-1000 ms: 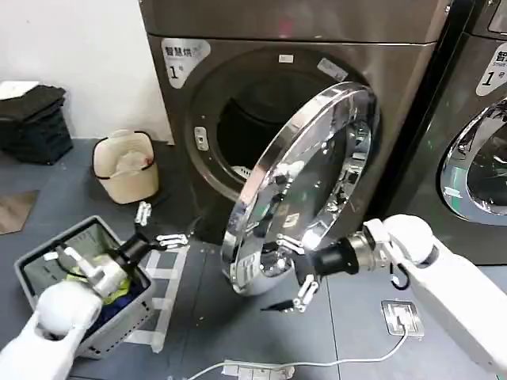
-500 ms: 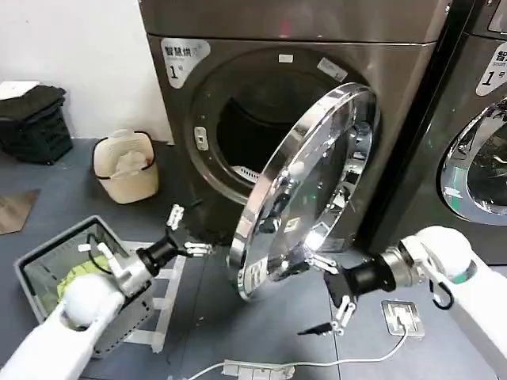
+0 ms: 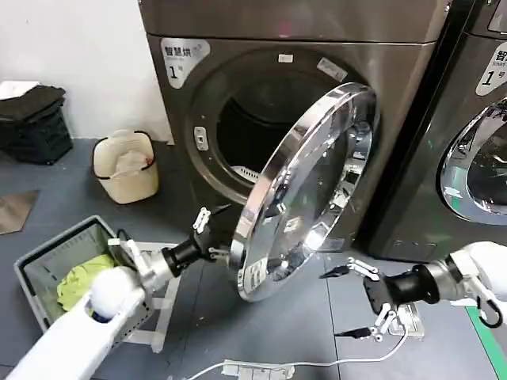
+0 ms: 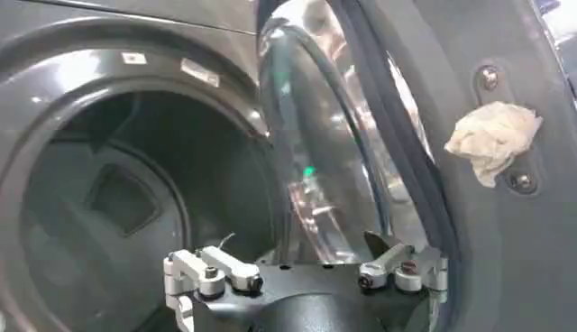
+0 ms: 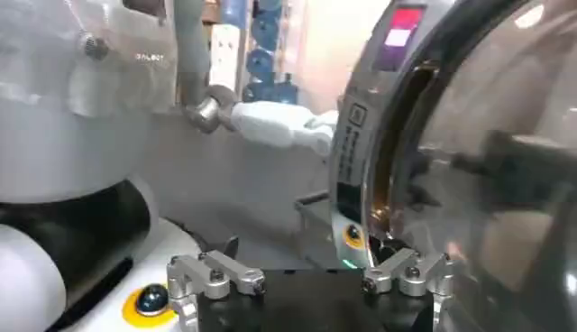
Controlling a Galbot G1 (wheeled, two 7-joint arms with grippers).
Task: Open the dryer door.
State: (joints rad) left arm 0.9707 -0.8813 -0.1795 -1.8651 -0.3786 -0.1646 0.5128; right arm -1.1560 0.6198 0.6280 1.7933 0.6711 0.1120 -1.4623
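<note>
Nearest me, low over the grey floor, the right gripper (image 3: 354, 305) hangs with its fingers (image 3: 333, 271) spread wide and holding nothing, just clear of the lower chrome edge of the dryer door (image 3: 305, 186). A white cable (image 3: 317, 364) and a small plate (image 3: 402, 315) lie on the floor under it.

Across from it, the left gripper (image 3: 211, 235) reaches in from the laundry basket (image 3: 47, 265) side, its fingers parted and empty, right at the door's free rim near the bottom, on the drum side of it; I can't tell whether they touch the ring.

The door itself stands roughly half open, hinged on the right of the bronze-grey dryer (image 3: 238, 32), its free edge swung out toward the room. By my reckoning the left gripper is the nearer and better placed: it sits behind the rim, so pushing outward would swing the door wider. There is open floor ahead for that arc, provided the right gripper stays out of its path.

Behind, the dark drum opening (image 3: 253, 131) gapes, and the neighbouring machine (image 3: 475, 127) sits shut.
</note>
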